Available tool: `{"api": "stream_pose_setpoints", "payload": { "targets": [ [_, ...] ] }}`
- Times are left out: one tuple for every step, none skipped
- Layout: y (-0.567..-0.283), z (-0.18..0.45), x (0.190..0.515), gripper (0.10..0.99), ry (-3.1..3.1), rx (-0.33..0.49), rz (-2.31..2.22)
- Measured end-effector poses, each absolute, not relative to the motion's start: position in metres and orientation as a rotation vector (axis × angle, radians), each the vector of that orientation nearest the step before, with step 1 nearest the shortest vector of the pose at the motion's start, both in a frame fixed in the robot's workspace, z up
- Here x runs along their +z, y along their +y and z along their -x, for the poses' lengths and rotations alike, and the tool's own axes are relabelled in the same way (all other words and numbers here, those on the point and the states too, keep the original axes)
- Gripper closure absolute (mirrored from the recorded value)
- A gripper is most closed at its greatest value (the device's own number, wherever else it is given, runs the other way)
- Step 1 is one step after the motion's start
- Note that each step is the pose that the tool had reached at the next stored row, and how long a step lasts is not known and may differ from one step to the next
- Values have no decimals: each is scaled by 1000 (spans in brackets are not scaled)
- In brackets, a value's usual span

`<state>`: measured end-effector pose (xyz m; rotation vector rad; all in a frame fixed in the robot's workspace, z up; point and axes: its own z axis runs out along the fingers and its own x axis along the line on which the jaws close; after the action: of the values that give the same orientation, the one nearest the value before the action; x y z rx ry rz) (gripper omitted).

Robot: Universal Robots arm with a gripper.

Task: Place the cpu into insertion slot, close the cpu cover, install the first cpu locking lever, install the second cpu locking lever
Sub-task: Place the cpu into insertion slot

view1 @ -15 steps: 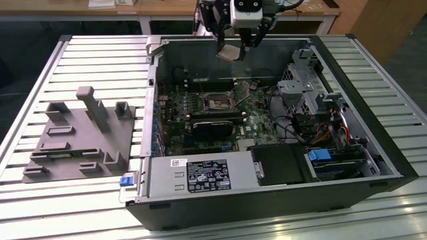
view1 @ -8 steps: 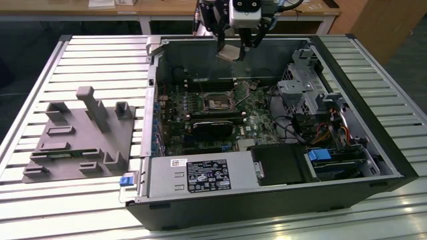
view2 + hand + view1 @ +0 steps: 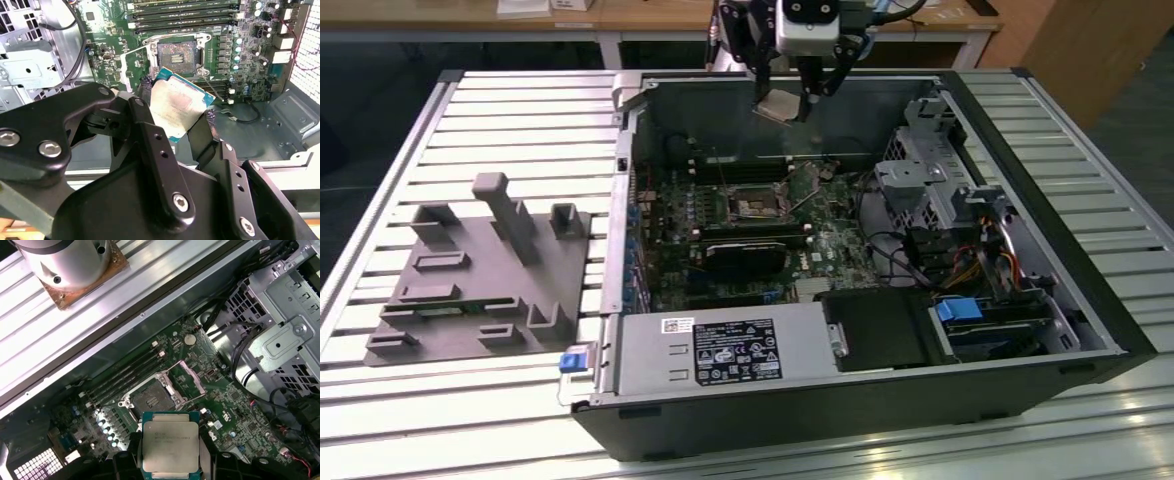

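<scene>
Black fingers [image 3: 150, 140] pinch the cpu [image 3: 177, 107] by its edges (metal top tilted), clear of the board; in the exterior view it hangs at twelve o'clock of the insertion slot [image 3: 754, 205].

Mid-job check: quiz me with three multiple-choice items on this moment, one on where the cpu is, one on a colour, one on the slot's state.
1. Where is the cpu?
A. seated in the slot
B. in the gripper, above the board
C. lying flat on the board

2. What colour is the board?
A. red
B. blue
C. green

3. What state is the slot in?
A. empty
B. filled with a chip
C. hidden under a cooler

Answers:
1 B: in both wrist views the gripper pinches the cpu by its edges, clear of the slot.
2 C: green shows around the slot.
3 A: the slot's dark centre is bare.
</scene>
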<state>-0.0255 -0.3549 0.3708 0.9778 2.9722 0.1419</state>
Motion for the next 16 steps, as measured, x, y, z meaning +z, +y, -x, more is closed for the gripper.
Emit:
{"api": "stream_pose_setpoints", "payload": {
  "targets": [
    [-355,25,371,545,2970,142,-983],
    [-355,26,371,545,2969,142,-987],
    [-355,26,371,545,2967,142,-992],
    [-355,26,371,545,2965,142,-997],
    [-355,26,371,545,2964,142,-1001],
    [-355,26,371,545,2962,142,-1006],
    [-355,26,371,545,2960,142,-1011],
    [-355,26,371,545,2958,142,-1015],
    [-355,26,371,545,2957,142,-1020],
    [-355,26,371,545,2955,142,-1025],
    [-355,26,371,545,2953,142,-1030],
    [-355,26,371,545,2951,142,-1035],
    [-355,26,371,545,2949,141,-1040],
    [-355,26,371,545,2947,142,-1045],
    [-355,26,371,545,2945,141,-1050],
    [-355,26,371,545,2943,141,-1054]
  ]
}}
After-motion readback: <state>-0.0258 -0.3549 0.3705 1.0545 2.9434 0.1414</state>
